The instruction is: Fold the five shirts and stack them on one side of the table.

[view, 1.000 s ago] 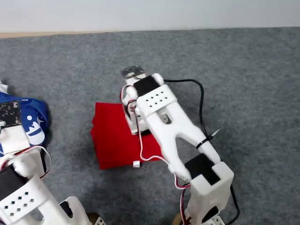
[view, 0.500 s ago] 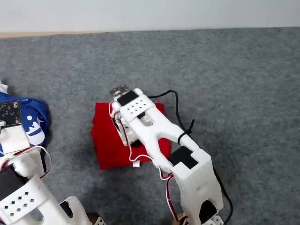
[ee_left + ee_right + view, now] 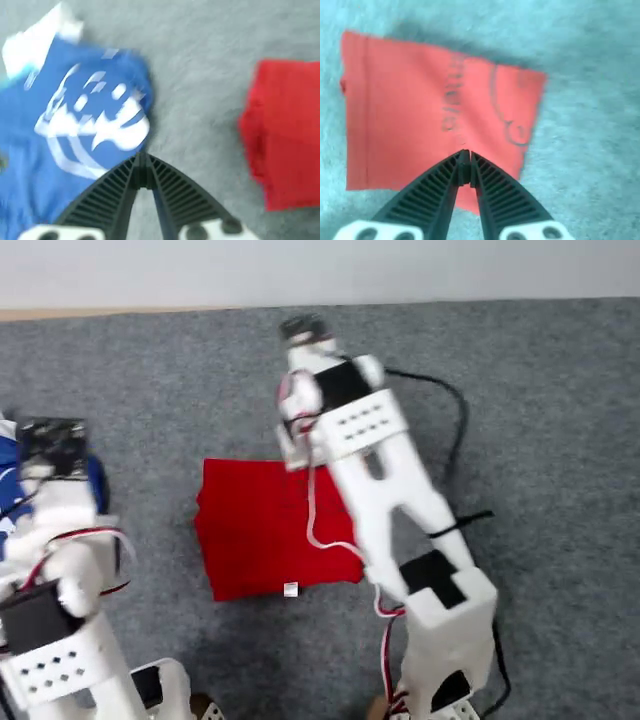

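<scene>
Hiding red shirt's (image 3: pixel 255 535) edge: right arm (image 3: pixel 385 490).

We see the table (image 3: pixel 540 390) bright in the high view, under soft, even light that seems to come from above. A faint shadow lies on it along the near edge of the red shirt (image 3: pixel 250 530). From the right wrist, a darker, soft-edged shadow borders that shirt. From the left wrist, a similar shade hugs the blue shirt (image 3: pixel 30 160).

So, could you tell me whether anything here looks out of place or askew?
The folded red shirt lies slightly askew at the table's middle, apart from the blue shirt at its left edge. Nothing looks damaged.
</scene>
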Controlling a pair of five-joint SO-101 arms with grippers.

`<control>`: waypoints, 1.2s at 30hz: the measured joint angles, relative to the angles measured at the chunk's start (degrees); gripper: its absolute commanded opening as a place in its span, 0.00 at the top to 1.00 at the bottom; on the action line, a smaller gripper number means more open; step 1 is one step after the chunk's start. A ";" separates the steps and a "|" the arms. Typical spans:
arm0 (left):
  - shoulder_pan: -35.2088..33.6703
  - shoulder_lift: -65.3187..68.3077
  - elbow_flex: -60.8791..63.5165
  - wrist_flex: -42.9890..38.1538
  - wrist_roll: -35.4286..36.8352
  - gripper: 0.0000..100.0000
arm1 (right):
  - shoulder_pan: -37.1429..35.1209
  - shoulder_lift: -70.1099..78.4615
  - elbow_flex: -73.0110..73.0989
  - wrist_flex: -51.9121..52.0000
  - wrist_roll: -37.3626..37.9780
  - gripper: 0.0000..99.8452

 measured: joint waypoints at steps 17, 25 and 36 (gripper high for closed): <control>20.57 41.49 -23.21 -6.33 7.30 1.00 | 15.38 -30.51 24.44 0.09 0.00 0.99; 24.26 62.51 -33.49 -2.37 7.30 0.99 | 23.21 -45.71 40.44 0.09 0.00 0.99; 23.30 84.75 -39.74 -2.20 7.30 0.99 | 27.08 -66.11 57.41 0.09 0.00 0.99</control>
